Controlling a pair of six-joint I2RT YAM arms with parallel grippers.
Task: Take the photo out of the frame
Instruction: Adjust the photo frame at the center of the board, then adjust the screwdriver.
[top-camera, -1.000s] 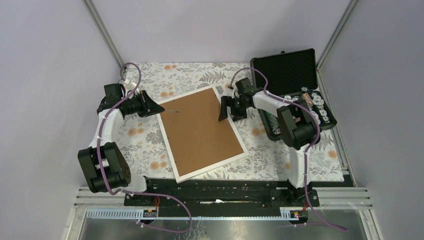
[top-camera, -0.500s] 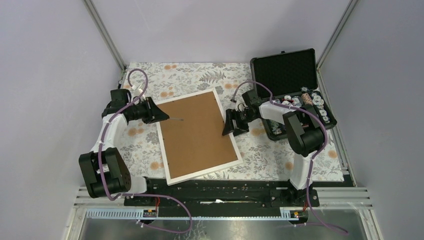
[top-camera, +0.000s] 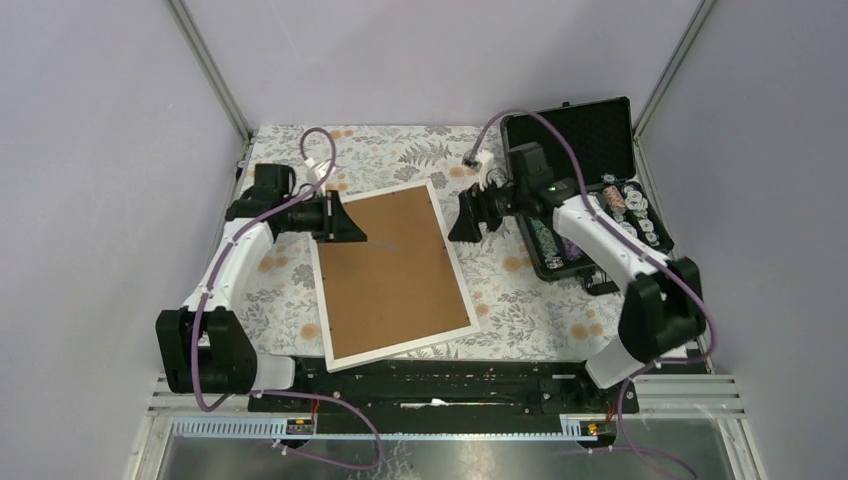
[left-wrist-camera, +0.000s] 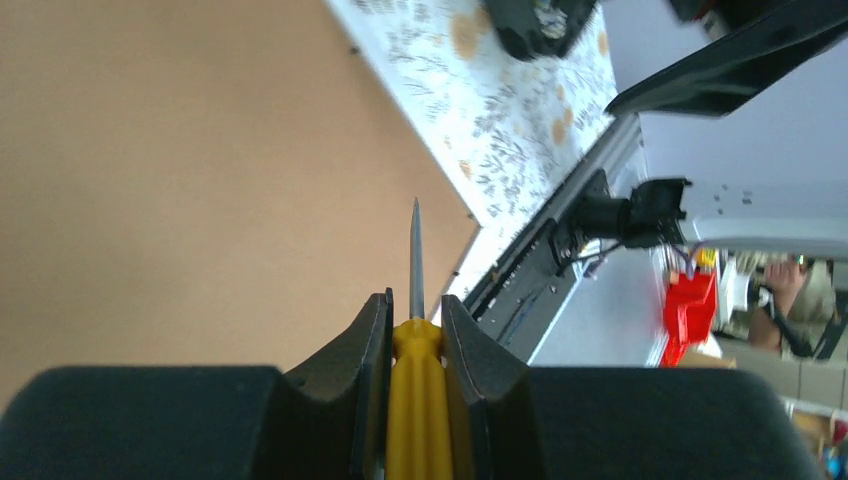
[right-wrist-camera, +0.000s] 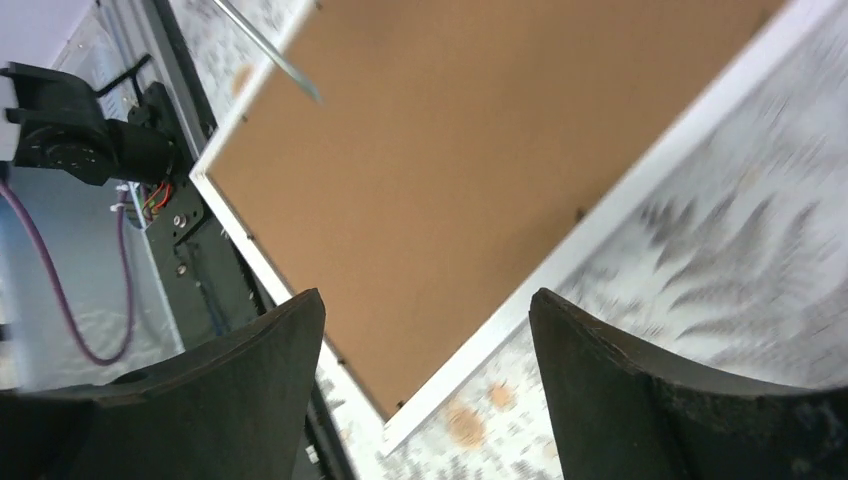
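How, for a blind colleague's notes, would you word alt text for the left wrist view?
The left end effector grips a yellow-handled screwdriver, its metal tip pointing over the brown back of the frame. A floral tablecloth lies beyond.

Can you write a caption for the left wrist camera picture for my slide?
Left gripper clamps a yellow-handled screwdriver, its tip over the brown back of the frame.

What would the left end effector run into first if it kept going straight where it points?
Probably the brown back of the frame: the screwdriver clamped in the left end effector leads, its tip over that board. How high the tip sits is unclear, so it might skim across instead.
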